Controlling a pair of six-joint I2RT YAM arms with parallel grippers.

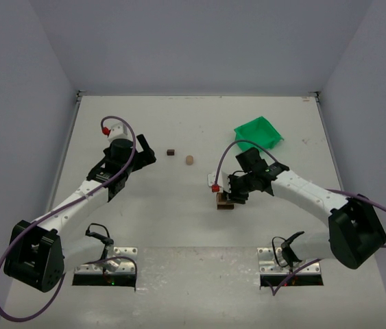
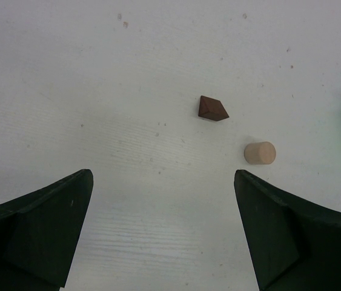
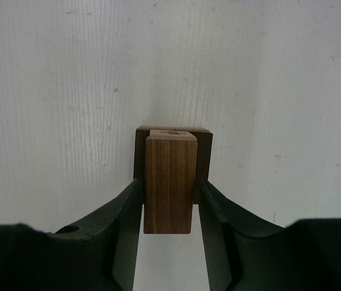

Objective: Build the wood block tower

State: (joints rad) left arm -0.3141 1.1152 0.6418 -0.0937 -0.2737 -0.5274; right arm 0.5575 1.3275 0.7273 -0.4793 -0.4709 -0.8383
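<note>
White table, grey walls. My left gripper hangs wide open and empty near a loose dark block and a tan cylinder. At the wood block tower, my right gripper closely flanks the upright brown block on its dark base; gripping or just touching, I can't tell.

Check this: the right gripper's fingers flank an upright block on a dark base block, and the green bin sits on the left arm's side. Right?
No. The green bin sits on the side of the right arm, not the left; the top external view shows it. The rest stands.
</note>
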